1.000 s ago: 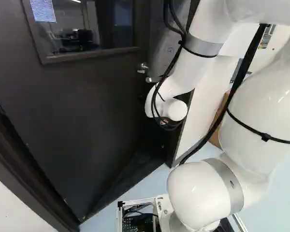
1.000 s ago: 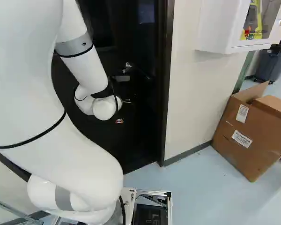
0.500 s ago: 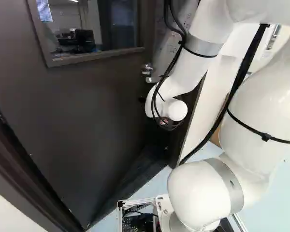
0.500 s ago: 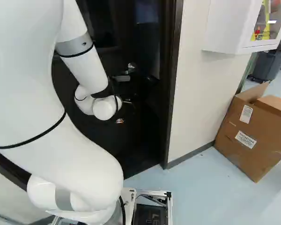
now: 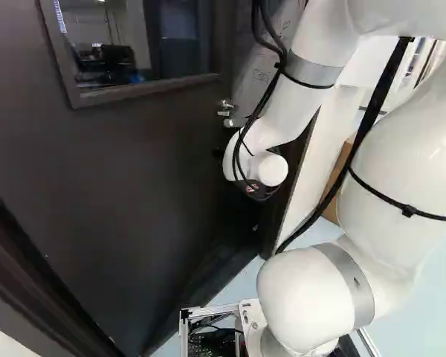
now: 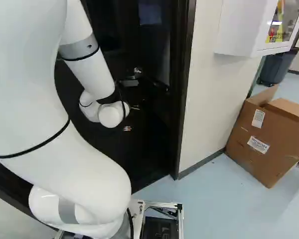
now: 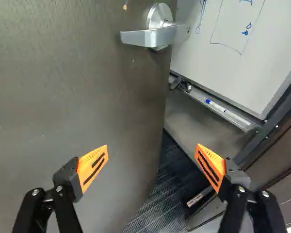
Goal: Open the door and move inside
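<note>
In the right base view, only a small part of the gripper (image 6: 127, 128) shows below the arm's white wrist. The wrist view has the gripper (image 7: 153, 164) open, nothing held between its orange-padded fingers. Ahead of them is the silver lever handle (image 7: 150, 36) on the dark door (image 7: 63, 97). One finger stands before the door's face, the other before the gap past its free edge. Whether either touches the door cannot be told. The door (image 5: 134, 171) stands ajar in the left base view; its handle (image 5: 224, 109) shows just beyond the wrist.
Through the gap are a whiteboard (image 7: 233, 53), its marker tray (image 7: 218, 108) and dark carpet (image 7: 169, 184). The door frame (image 6: 182, 99) stands right of the arm in the right base view, then a wall with a white cabinet (image 6: 241, 30) and a cardboard box (image 6: 266, 139) on the floor.
The base has moved: door, frame and wall have shifted in both base views, the frame's near post slightly rightward in the right one. The arm keeps its pose over its lowest joint.
</note>
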